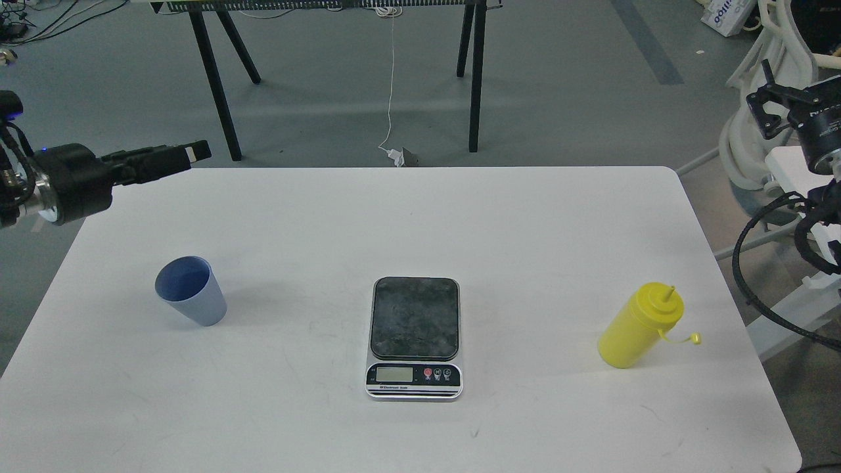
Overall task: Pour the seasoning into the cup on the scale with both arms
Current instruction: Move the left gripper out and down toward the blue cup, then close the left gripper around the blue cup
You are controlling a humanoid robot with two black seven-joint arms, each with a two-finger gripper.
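Note:
The light blue-grey cup (191, 290) stands upright on the left of the white table (420, 217). The scale (414, 336) lies flat at the table's middle, with nothing on its dark plate. The yellow seasoning bottle (639, 325) stands at the right, its small tip cap hanging off to the right. My left gripper (192, 152) points right over the table's far left edge, well behind the cup; it is seen side-on, so its fingers cannot be told apart. My right gripper (788, 98) is raised beyond the table's right edge, far from the bottle, with its one visible finger spread wide.
Black trestle legs (474, 72) and a white cable (391, 79) stand on the grey floor behind the table. White tubing and a frame (749, 141) are off the right edge, with my right arm's black cables (755, 263) looping there.

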